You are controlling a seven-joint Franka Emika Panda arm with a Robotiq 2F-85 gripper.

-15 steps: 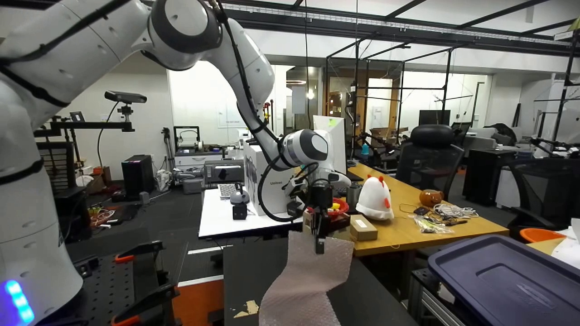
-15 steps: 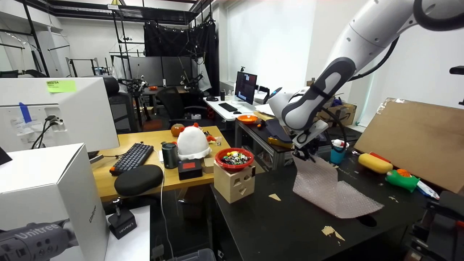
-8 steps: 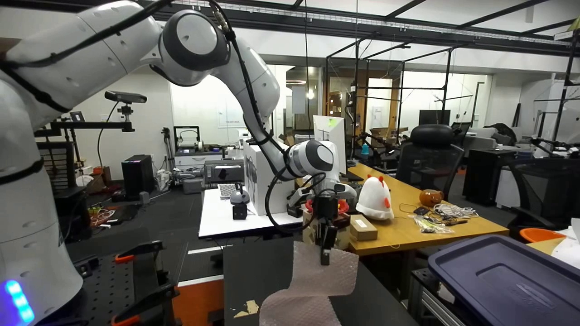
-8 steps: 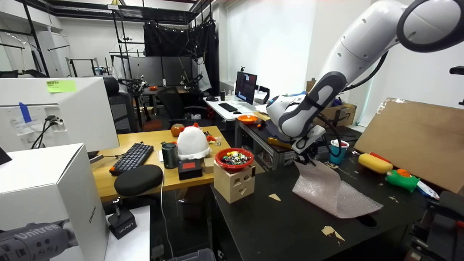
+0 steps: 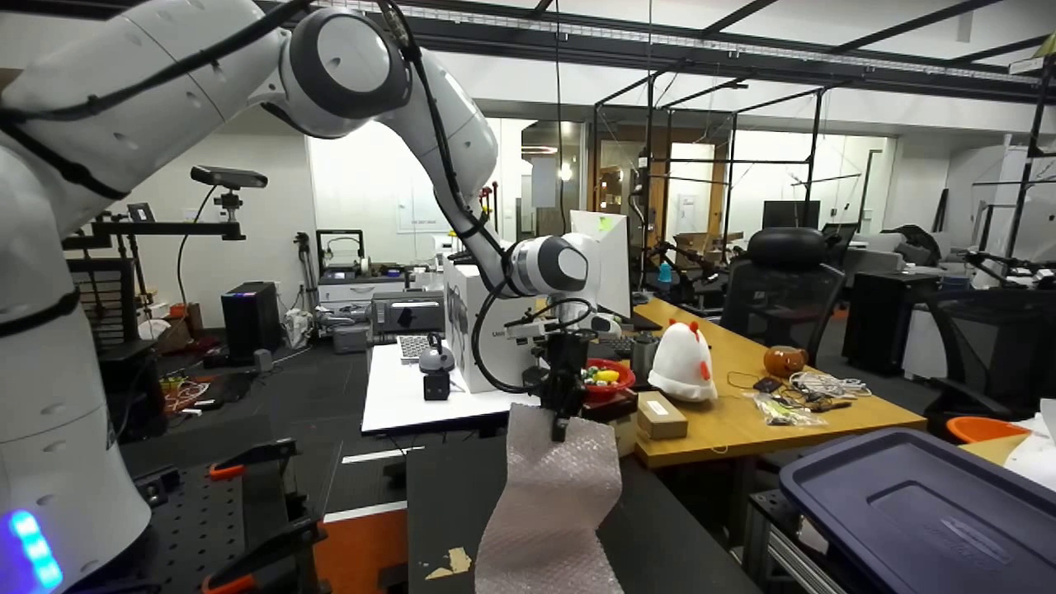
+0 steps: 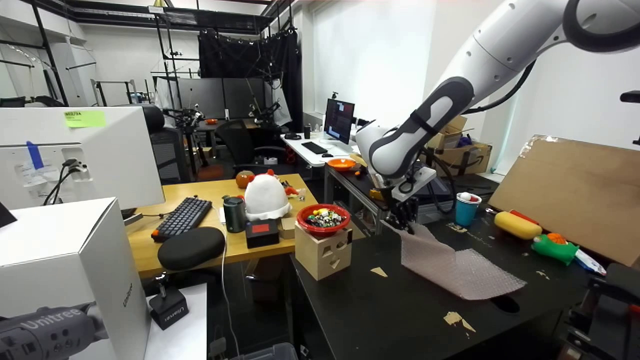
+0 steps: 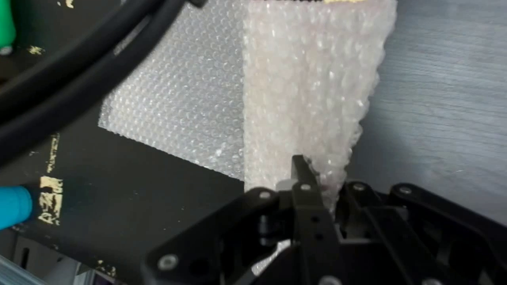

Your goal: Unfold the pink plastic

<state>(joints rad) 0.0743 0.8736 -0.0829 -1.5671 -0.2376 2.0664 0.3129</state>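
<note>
One end of the pink plastic [image 6: 452,272] is up at the gripper [image 5: 559,429]; the rest slopes down & lies on the table [image 6: 380,320] below it. Jaws are together, clamped on the plastic just in from that end's edge, approx. midway along it, w/ sheet to both sides of the grip. Prob. deliberate, we think: a mid-edge hold should lift the end evenly, so neither corner drags. Wrist view shows a bend b/w the raised part nearest the gripper & the flat part farther off. Flat part's prob. the anchor, its drag on the table giving the pull something to work against. Our call: unfolding under way, partly done.

Off to one side of the gripper: cup [image 6: 465,214], then farther out a yellow toy [image 6: 517,226] & green toy [image 6: 552,250], prob. set aside so they don't snag the sheet. Cardboard [image 6: 565,200] leans beyond them, maybe as a backdrop. Opposite side, well apart from the gripper: wood box [image 6: 306,252] w/ a red bowl [image 6: 322,233] on top, poss. parked there for another job.

Next we'd take the gripper outward, away from the flat part, then down & let go. Risk: light film may spring back to its bend, or the whole sheet slides.
</note>
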